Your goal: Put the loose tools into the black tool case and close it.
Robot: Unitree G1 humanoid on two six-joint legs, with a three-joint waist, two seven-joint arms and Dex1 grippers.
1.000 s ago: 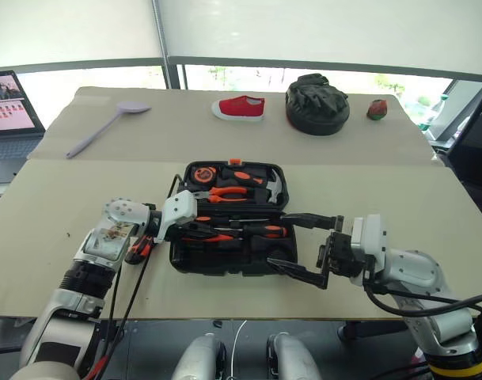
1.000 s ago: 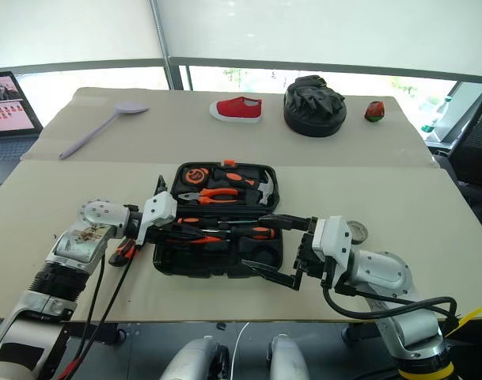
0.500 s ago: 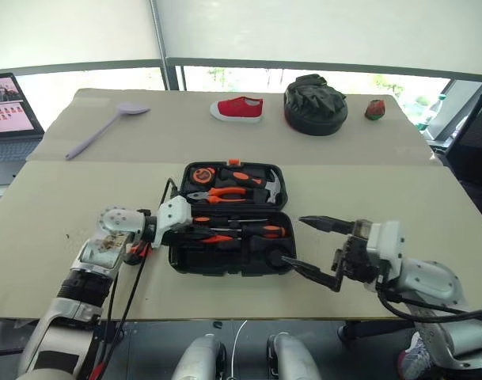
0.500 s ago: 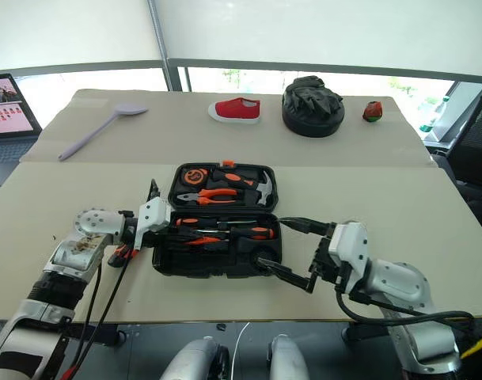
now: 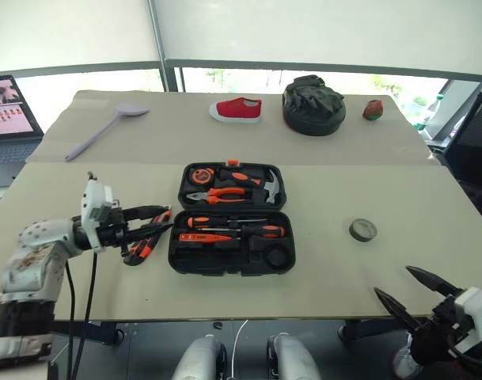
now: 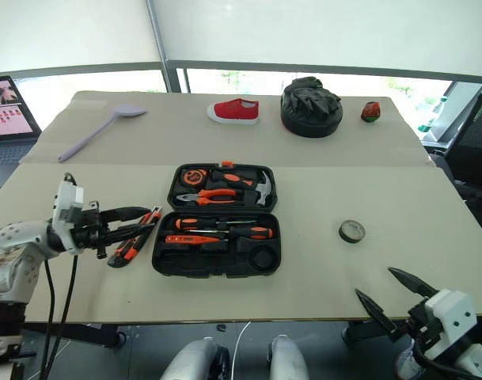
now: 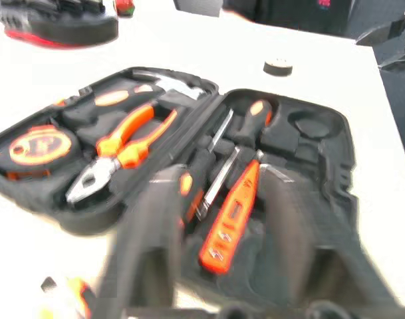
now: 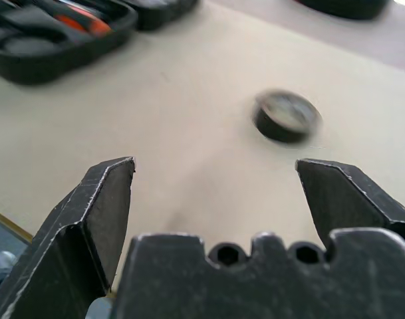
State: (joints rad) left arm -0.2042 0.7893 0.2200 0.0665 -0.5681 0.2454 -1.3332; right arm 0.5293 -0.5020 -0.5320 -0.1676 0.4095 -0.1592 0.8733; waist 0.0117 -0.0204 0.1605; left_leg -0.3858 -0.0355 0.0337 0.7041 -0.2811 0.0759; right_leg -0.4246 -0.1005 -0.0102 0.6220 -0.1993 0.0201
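The black tool case point(image 5: 176, 255) lies open in the middle of the table. Three screwdrivers point(image 5: 233, 229) rest in its near half; the all orange-red one point(image 7: 232, 212) is nearest me. A black-and-orange utility knife point(image 5: 146, 242) lies on the table just left of the case. My left gripper point(image 5: 168, 219) hovers over the knife, open and holding nothing, pointing at the case. A small grey tape roll point(image 5: 362, 230) sits on the table right of the case. At the table's near right corner my right gripper point(image 5: 393, 281) is open wide and empty, with the tape roll point(image 8: 286, 115) ahead of it.
Orange-handled pliers point(image 5: 225, 193), a hammer and a tape measure fill the case's far half. At the far edge lie a lilac spoon point(image 5: 106, 127), a red shoe point(image 5: 237, 108), a round black bag point(image 5: 313, 104) and a small red object point(image 5: 373, 110). A laptop point(image 5: 7, 111) stands at far left.
My left gripper pulled back left from the case and opened. The right arm swung away from the case to the near right corner, which uncovers the tape roll.
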